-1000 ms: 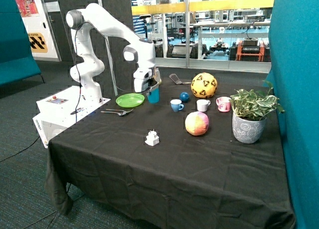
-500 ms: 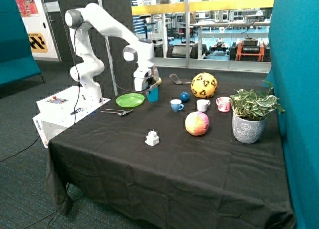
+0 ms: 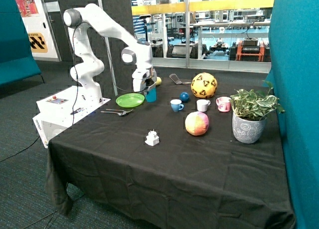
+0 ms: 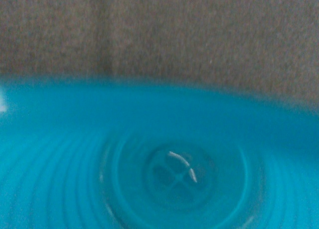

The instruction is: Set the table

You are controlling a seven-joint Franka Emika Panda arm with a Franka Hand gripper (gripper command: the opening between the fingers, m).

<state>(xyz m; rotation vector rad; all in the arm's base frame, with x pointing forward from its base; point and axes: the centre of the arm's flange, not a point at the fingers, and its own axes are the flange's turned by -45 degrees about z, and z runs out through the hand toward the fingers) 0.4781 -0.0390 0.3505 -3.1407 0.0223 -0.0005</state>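
Observation:
The table [image 3: 164, 164] is covered with a creased black cloth [image 4: 159, 34]. My gripper [image 3: 148, 91] is at the far side of it, shut on a blue cup [image 3: 151, 95] right beside the green plate [image 3: 129, 100]. In the wrist view the cup's ribbed blue inside [image 4: 174, 174] fills most of the picture. I cannot tell whether the cup rests on the cloth or hangs just above it. A fork and spoon [image 3: 117, 112] lie in front of the plate.
Past the cup stand a blue mug [image 3: 176, 105], a white mug [image 3: 202, 105] and a pink mug [image 3: 224, 104], with a small blue ball [image 3: 184, 96], a yellow ball [image 3: 204, 85], a pink-yellow ball [image 3: 197, 123], a potted plant [image 3: 249, 116] and a small white object [image 3: 152, 137].
My gripper has shifted a little toward the green plate, and the blue cup has gone with it.

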